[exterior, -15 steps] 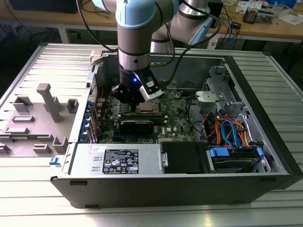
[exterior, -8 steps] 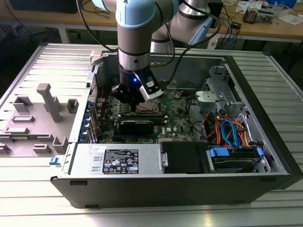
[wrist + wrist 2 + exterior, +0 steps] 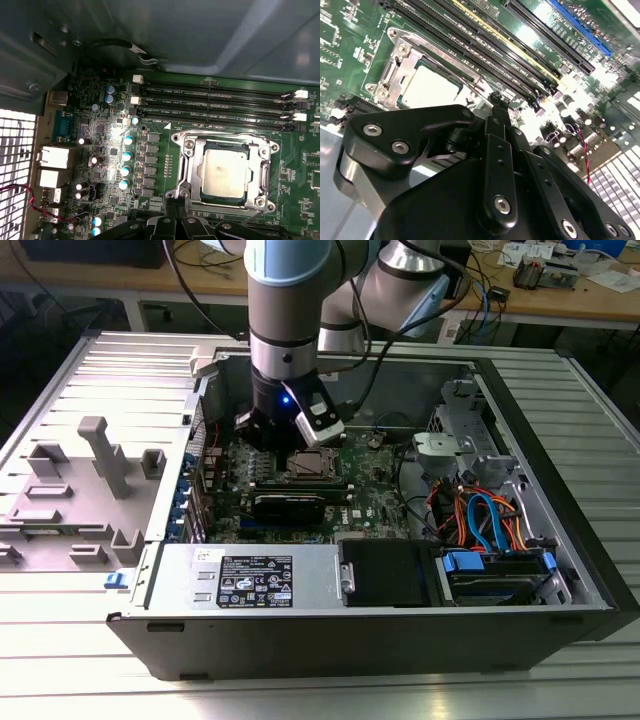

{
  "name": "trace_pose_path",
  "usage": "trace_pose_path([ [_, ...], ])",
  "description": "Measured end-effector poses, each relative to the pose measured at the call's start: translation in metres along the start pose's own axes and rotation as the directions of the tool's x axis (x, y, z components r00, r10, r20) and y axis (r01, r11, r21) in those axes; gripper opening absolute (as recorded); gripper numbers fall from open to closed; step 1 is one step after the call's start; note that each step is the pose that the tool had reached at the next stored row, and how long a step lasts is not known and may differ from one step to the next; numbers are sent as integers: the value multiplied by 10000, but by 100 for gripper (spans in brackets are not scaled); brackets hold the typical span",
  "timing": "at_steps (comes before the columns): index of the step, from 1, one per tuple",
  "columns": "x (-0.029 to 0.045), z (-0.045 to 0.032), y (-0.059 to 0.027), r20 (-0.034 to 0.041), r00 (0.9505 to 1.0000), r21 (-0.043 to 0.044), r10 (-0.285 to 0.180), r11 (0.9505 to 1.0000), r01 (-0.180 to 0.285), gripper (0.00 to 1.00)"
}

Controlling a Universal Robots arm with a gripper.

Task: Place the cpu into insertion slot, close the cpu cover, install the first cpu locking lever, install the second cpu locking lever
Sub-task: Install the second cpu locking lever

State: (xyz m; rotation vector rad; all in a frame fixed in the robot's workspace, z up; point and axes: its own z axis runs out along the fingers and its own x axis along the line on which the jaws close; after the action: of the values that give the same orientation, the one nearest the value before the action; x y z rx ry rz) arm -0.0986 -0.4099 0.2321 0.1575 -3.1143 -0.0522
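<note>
The cpu (image 3: pixel 223 172), a dull grey-tan square, lies flat in the insertion slot (image 3: pixel 225 145) on the green board. The silver cpu cover (image 3: pixel 192 167) is folded down around it, and the chip shows through the cover's window. Both wrist views show this; in the second wrist view the cpu (image 3: pixel 431 90) sits inside the cover (image 3: pixel 400 67). My gripper (image 3: pixel 176 206) hangs just above the board at one edge of the socket, its black fingers (image 3: pixel 496 107) pressed together with nothing visible between them. In the exterior view the gripper (image 3: pixel 287 440) stands over the socket (image 3: pixel 311 465) inside the open case.
Long black memory slots (image 3: pixel 215 102) run beside the socket. Capacitors (image 3: pixel 127 155) and rear ports (image 3: pixel 52 157) lie on another side. In the case are a power supply (image 3: pixel 250 580) and a drive bay with coloured cables (image 3: pixel 485 525). Grey fixtures (image 3: pixel 100 455) stand outside on the exterior view's left.
</note>
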Motion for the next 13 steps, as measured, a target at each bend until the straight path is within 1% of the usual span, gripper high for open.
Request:
trace_pose_path([
  [1,-4,-16,1,-1,10000,-1,0,10000,0,11],
  [2,-21,-53,2,-5,10000,-1,2,10000,-2,11],
  [4,-50,-70,0,-12,10000,-4,3,10000,-3,11],
  [6,-113,-82,-7,-40,10000,-4,2,10000,-2,11],
  [7,-135,-83,-9,-47,10000,-6,1,10000,-2,11],
  [10,-229,-85,-17,-70,10000,-8,5,10000,-5,11],
  [11,-287,-87,-21,-84,10000,-8,2,10000,-2,11],
  [13,-352,-88,-25,-99,10000,-11,5,10000,-5,11],
])
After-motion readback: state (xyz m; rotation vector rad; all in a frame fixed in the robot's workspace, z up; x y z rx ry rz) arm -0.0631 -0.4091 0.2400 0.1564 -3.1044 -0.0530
